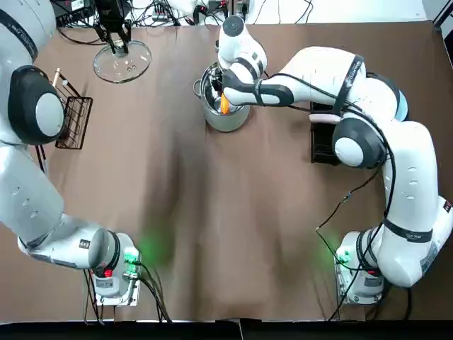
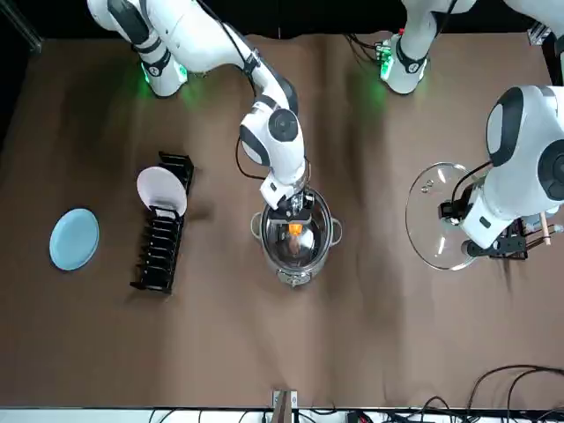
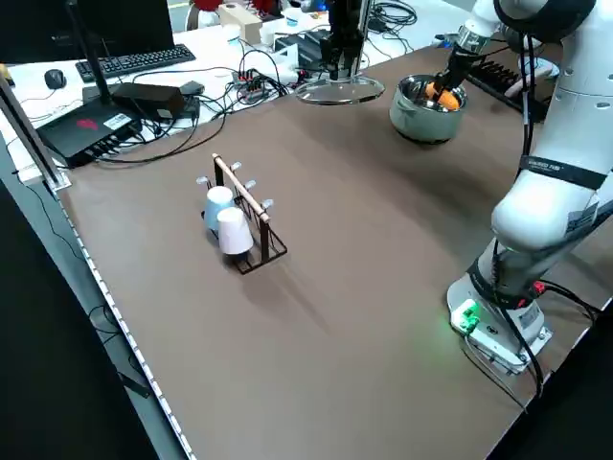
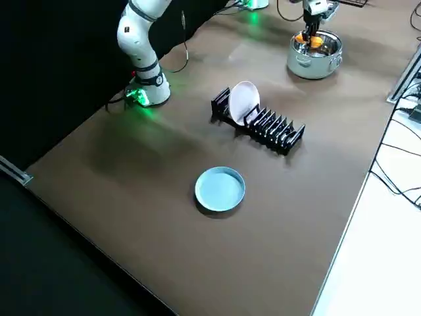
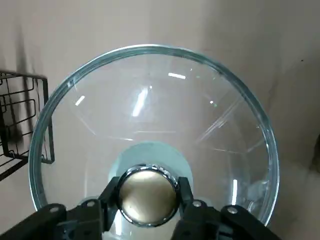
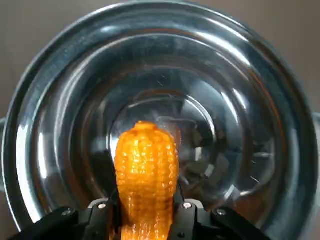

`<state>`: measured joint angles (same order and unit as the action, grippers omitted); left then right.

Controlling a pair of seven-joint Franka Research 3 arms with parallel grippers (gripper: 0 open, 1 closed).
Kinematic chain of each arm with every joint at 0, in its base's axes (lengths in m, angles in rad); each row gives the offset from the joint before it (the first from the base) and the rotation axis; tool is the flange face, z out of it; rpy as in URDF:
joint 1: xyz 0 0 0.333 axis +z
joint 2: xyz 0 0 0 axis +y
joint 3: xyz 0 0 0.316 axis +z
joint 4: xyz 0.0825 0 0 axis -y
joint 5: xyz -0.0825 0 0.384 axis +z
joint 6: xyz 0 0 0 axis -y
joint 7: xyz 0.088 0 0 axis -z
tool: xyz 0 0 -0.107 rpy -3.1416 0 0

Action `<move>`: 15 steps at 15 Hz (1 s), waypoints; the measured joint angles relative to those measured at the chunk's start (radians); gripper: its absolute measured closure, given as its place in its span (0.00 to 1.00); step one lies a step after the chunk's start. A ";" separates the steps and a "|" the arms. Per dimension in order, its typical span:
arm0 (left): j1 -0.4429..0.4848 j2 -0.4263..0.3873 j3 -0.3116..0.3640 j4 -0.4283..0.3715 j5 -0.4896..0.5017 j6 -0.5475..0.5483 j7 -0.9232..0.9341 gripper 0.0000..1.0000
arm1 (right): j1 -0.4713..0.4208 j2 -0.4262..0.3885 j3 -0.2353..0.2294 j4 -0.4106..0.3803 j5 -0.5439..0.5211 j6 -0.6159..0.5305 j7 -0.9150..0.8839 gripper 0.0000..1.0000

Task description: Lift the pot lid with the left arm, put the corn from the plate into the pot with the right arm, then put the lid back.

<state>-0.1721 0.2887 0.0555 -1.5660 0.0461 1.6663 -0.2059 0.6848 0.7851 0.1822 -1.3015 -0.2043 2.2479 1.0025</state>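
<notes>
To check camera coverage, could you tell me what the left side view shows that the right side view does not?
Only the left side view shows the lid in the left gripper and the cup rack. Only the right side view shows the blue plate. Both show the dish rack and the right gripper holding the corn at the pot's mouth.

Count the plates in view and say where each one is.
2. A blue plate lies flat on the table, on the robot's right; a white plate stands upright in the black dish rack beside it. No others show.
</notes>
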 joint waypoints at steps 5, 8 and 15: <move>0.000 0.000 -0.002 -0.007 0.000 0.000 0.000 0.49 | 0.008 0.075 -0.031 -0.001 -0.001 0.128 0.004 0.61; -0.001 0.000 -0.002 -0.007 0.000 0.000 0.000 0.49 | 0.008 0.093 -0.039 -0.001 -0.001 0.166 0.004 0.61; -0.003 0.000 -0.003 -0.008 0.000 0.001 0.000 0.49 | 0.008 0.092 -0.048 0.008 -0.001 0.173 0.011 0.34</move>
<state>-0.1747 0.2887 0.0524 -1.5737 0.0461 1.6670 -0.2059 0.6932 0.8774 0.1342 -1.2931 -0.2049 2.4204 1.0134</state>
